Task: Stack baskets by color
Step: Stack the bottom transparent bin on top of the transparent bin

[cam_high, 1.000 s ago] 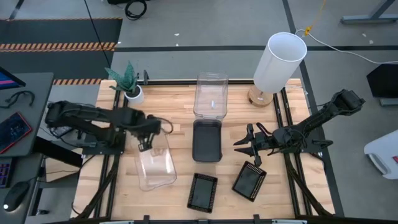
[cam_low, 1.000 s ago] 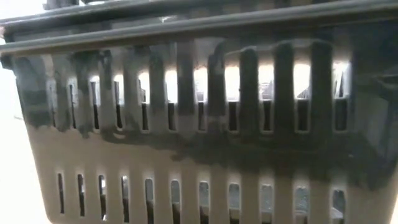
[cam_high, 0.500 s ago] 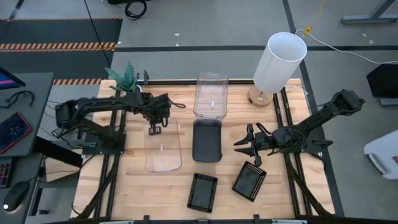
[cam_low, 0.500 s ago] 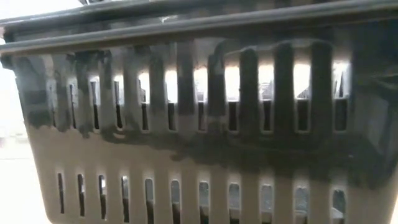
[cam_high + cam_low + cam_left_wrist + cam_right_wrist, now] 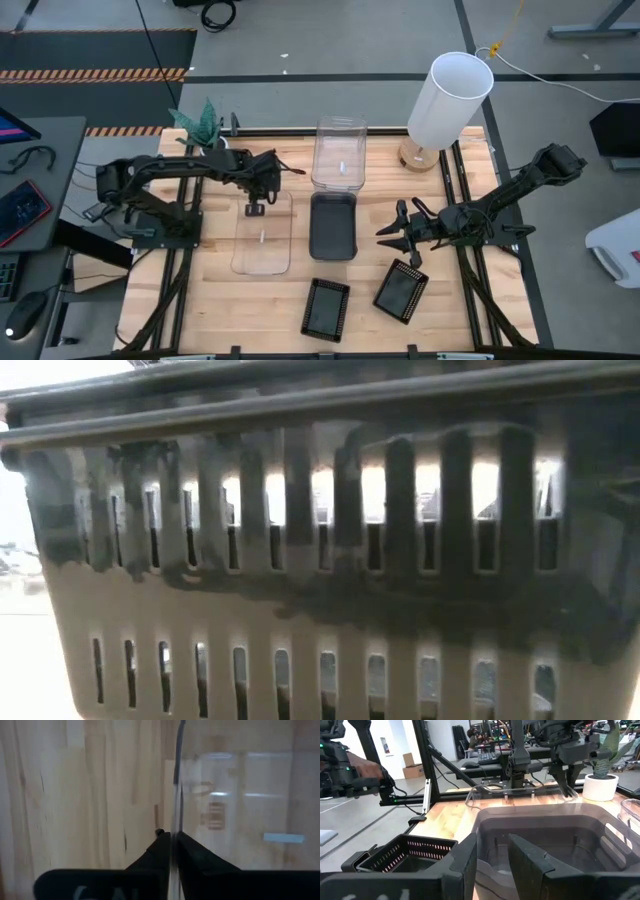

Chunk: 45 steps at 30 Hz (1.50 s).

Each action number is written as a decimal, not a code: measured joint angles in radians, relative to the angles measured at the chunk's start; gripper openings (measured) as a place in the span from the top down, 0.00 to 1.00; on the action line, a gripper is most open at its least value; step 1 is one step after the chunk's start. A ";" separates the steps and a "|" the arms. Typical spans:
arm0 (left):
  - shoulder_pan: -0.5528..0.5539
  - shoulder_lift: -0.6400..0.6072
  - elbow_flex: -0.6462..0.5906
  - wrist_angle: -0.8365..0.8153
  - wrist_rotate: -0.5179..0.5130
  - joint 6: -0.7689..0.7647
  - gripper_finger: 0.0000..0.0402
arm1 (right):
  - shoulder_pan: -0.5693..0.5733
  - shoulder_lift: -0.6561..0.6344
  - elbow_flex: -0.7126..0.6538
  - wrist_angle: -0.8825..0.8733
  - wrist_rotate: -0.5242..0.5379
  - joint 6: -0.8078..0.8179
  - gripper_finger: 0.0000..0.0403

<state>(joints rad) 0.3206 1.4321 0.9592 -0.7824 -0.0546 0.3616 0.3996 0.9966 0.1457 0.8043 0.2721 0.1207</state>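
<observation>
A single clear basket stands on the table left of the dark-grey basket, parallel to it. My left gripper points down at its far end and is shut on its rim. A stack of clear baskets stands at the far middle. Two black mesh trays lie near the front edge. My right gripper hovers open and level, right of the grey basket, with nothing between its fingers. In the low view, a dark slotted basket wall fills the picture. My left gripper pinches the clear basket's far end wall at its upper edge, one finger inside the basket and one outside. The fingers come from above, pointing steeply down. The basket sits upright with its bottom on the table.
A tall white cylinder lamp stands at the far right and a small potted plant at the far left. Black frame rails run along both sides of the wooden table.
My left gripper has moved toward the table's far edge and toward the grey basket, sinking a little and rolling its wrist. The clear basket went with it: it has turned from slanted to parallel with the grey basket and slid closer to it.
</observation>
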 joint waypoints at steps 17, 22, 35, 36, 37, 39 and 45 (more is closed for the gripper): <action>-0.176 0.026 0.179 -0.164 -0.292 -0.154 0.49 | 0.000 0.005 0.000 -0.007 -0.012 0.013 0.72; -0.304 0.026 0.310 -0.272 -0.145 -0.376 0.44 | 0.000 0.005 0.000 -0.007 -0.012 0.016 0.72; -0.768 0.088 0.325 -0.184 -0.003 -0.879 0.51 | 0.000 0.005 0.000 -0.011 -0.012 0.015 0.72; -0.786 0.099 0.325 -0.173 -0.012 -0.898 0.49 | 0.000 0.005 0.000 -0.012 -0.012 0.015 0.72; -0.799 0.110 0.326 -0.166 -0.016 -0.914 0.47 | 0.000 0.006 0.000 -0.012 -0.012 0.015 0.72; -0.819 0.136 0.326 -0.176 -0.020 -0.948 0.41 | 0.000 0.011 0.000 -0.003 -0.012 0.016 0.72; -0.818 0.217 0.325 -0.196 -0.024 -0.955 0.26 | 0.000 0.018 0.000 -0.006 -0.011 0.026 0.72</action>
<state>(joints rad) -0.4979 1.6491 1.2846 -0.9787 -0.0788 -0.5934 0.3996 1.0142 0.1459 0.7985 0.2607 0.1471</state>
